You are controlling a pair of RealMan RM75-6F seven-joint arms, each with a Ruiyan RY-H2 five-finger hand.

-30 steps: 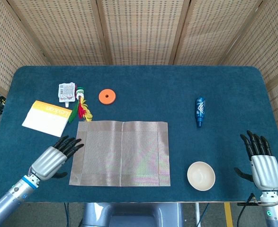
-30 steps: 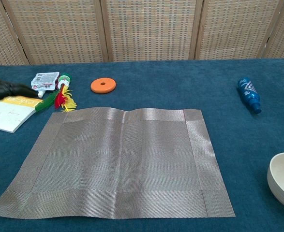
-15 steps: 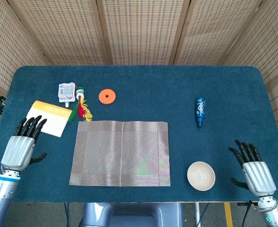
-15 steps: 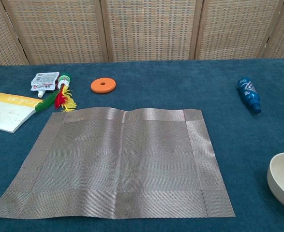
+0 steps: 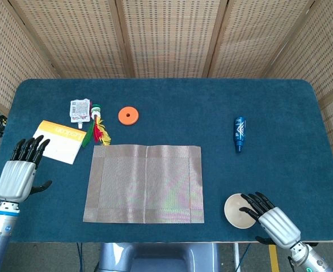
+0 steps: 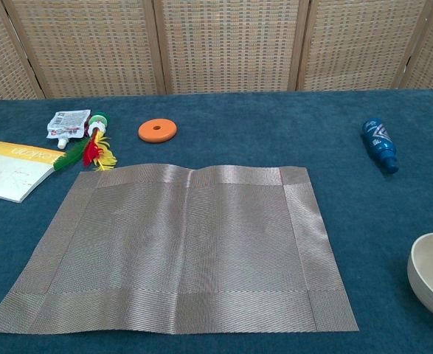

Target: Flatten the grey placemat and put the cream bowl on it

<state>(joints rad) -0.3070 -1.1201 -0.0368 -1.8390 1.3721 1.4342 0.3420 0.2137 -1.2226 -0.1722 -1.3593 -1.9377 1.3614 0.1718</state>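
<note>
Grey placemat (image 5: pixel 144 183) lies spread flat on the table (image 5: pixel 211 113). Cream bowl (image 5: pixel 237 210) sits right of placemat, off it. Right hand (image 5: pixel 271 218), fingers spread, fingertips over bowl's rim, gripping nothing. Left hand (image 5: pixel 20 171) empty, fingers apart, well left of placemat.

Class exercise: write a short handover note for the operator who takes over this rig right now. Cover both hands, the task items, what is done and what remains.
Left hand: open, beside the table's left edge, holding nothing.
Right hand: open, fingers reaching the cream bowl, not gripping it.
Grey placemat: spread out at the front centre, one crease visible.
Bowl sits right of the placemat, off it.
Left: grasp the bowl and set it on the placemat.
</note>
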